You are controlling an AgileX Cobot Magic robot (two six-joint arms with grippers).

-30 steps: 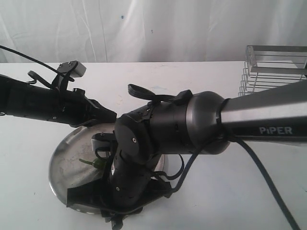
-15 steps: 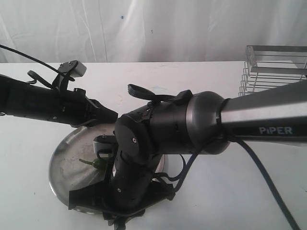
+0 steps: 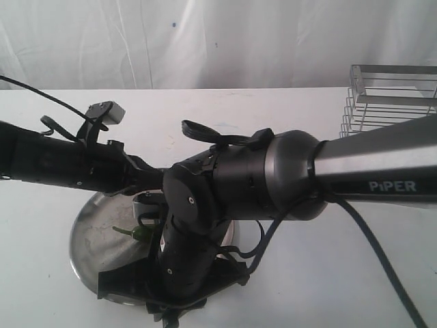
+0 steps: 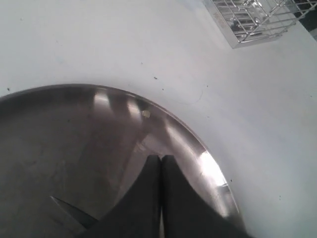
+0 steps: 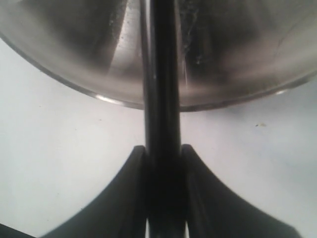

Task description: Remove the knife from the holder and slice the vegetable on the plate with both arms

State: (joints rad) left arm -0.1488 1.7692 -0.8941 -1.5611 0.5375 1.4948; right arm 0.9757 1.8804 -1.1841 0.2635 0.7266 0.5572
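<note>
The round steel plate (image 3: 92, 236) lies at the front left of the white table. A small green vegetable (image 3: 133, 234) rests on it, right beside my right arm (image 3: 205, 205). In the exterior view that arm's wrist hides its gripper. In the right wrist view my right gripper (image 5: 162, 148) is shut on the knife (image 5: 161, 74); the black handle runs out over the plate's rim (image 5: 74, 84) and the blade's end is out of frame. My left gripper (image 4: 161, 157) is shut and empty, low over the plate's inside (image 4: 59, 139) near its rim. The holder (image 3: 389, 99) stands at the far right.
The wire holder (image 4: 252, 17) also shows in the left wrist view, beyond bare white table (image 4: 124, 44). A white curtain (image 3: 218, 41) hangs behind the table. The right arm's cable (image 3: 382, 260) loops over the table's right front. A pointed grey shape (image 4: 69, 210) shows on the plate.
My left arm has dropped lower and slid a little to the right, closer to the right arm over the plate. The right arm, knife and vegetable stay put.
</note>
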